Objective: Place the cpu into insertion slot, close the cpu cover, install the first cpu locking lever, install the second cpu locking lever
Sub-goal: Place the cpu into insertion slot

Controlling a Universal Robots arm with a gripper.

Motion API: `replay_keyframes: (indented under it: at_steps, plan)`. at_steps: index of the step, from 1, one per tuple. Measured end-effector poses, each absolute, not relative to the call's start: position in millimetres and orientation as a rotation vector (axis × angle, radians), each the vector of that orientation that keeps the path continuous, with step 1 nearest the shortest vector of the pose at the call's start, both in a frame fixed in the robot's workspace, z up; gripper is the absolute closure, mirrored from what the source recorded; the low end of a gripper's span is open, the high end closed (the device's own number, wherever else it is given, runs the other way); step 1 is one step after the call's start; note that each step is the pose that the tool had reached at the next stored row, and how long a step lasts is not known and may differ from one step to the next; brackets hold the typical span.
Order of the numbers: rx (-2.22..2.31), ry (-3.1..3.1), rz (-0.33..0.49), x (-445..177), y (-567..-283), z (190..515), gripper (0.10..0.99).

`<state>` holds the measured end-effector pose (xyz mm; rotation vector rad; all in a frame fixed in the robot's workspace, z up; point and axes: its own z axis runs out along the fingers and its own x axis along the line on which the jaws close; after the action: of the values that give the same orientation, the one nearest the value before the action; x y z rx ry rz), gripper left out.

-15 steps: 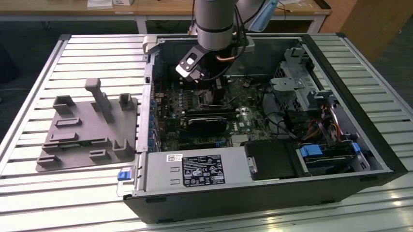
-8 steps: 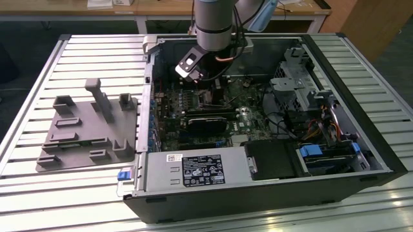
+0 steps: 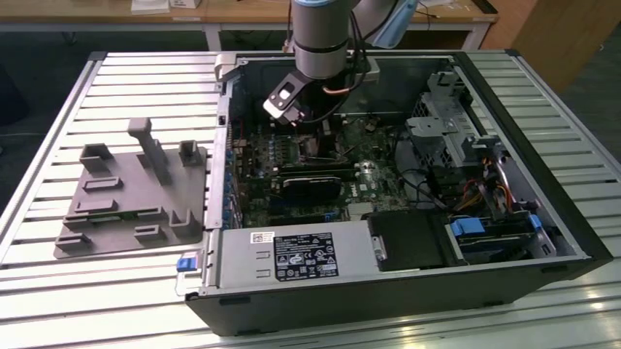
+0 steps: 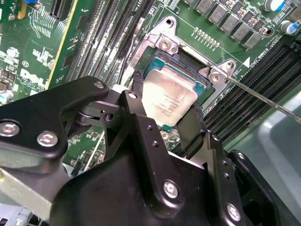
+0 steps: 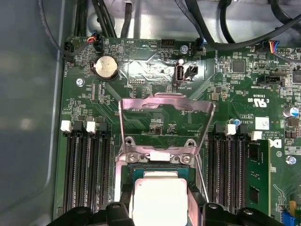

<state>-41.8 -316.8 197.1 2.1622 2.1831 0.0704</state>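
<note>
The cpu (image 4: 168,94), a flat square chip with a silvery-beige top, lies between my two black fingers (image 4: 137,89), which press on its opposite edges. My gripper (image 4: 164,107) is shut on it. The chip sits right over the insertion slot (image 4: 163,44), inside its silvery rim, and I cannot tell whether it rests on the contacts. The first wrist view shows the same cpu (image 5: 159,195) and, behind it, the cpu cover (image 5: 164,100) standing upright and open. A thin locking lever (image 4: 263,99) sticks out from one socket corner. In the exterior view my gripper (image 3: 310,138) is low inside the open computer case.
Long black memory slots (image 5: 87,174) flank the socket on both sides. A black card (image 3: 315,182) lies near the socket, with the power supply (image 3: 281,254), drive cages (image 3: 446,123) and cables around it. A grey plastic fixture (image 3: 131,193) stands on the slatted table at the exterior view's left.
</note>
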Motion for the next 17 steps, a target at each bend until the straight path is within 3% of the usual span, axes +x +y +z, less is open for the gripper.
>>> replay_keyframes:
  at_steps: [17]
  plan:
    - [2.172,2.173,0.07,-42.4,-316.4,192.1,0.549]
